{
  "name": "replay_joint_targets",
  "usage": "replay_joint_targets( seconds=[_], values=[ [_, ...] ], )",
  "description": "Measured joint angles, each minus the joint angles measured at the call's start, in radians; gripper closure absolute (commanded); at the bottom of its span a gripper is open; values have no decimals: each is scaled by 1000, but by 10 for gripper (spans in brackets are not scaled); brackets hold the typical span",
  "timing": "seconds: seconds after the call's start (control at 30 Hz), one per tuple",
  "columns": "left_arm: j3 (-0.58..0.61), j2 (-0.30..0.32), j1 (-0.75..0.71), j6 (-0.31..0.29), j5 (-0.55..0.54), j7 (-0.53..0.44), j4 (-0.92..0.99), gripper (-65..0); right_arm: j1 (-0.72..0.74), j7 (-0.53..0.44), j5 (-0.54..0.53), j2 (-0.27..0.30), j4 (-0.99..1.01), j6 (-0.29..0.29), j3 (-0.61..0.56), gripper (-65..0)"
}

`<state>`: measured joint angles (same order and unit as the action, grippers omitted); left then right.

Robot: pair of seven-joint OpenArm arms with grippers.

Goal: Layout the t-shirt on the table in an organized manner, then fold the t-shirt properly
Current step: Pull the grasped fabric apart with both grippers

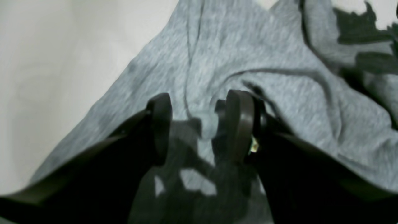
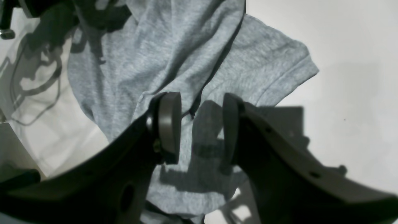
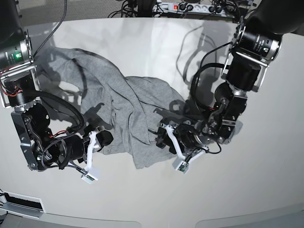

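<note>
While you had both arms low over the table (image 3: 266,180), the t-shirt (image 3: 118,109) lay crumpled across its middle, bunched in ridges and folds, stretching from the far corner on the base view's left down toward the near centre. Your left gripper (image 1: 199,124) sat over the shirt's edge on the base view's right; from its wrist camera you could see the two dark fingers (image 1: 239,124) parted, with grey cloth showing flat between them and nothing pinched, so that hand was released. A patch of dark shadow (image 1: 363,31) showed on the grey cloth at the upper right of that view, with bare tabletop off to the left. Your right gripper (image 2: 199,127) hovered at the shirt's opposite edge, on the base view's left; its fingers (image 2: 169,124) also stood apart, with a hemmed sleeve (image 2: 279,71) spreading just beyond them onto the white surface and the cloth lying loose between the pads, not clamped. You could see cable shadows on the table at the left of that wrist view. At the far edge of the table a power strip (image 3: 190,7) and a tangle of cables (image 3: 128,7) lay beyond the rim. No box, tray or other container showed in any view you had; the shirt rested straight on the tabletop
</note>
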<state>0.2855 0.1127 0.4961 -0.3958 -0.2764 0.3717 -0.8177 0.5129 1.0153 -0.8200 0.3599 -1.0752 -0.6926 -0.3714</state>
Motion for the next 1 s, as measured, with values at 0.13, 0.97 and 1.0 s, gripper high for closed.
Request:
replay_joint_targets(
  seconds=[0.13,0.97,1.0],
  values=[
    [0,-16,-2,18,35,-101,124,-299,0,3,0,0,0,0,0,-253],
    [-3,-19,8,-49,-58,162,-233,0,0,-80,1,-3,0,0,65,-253],
    [-3,-19,8,-49,-59,187,-269,0,2,-80,1,-2,0,0,69,-253]
  ],
)
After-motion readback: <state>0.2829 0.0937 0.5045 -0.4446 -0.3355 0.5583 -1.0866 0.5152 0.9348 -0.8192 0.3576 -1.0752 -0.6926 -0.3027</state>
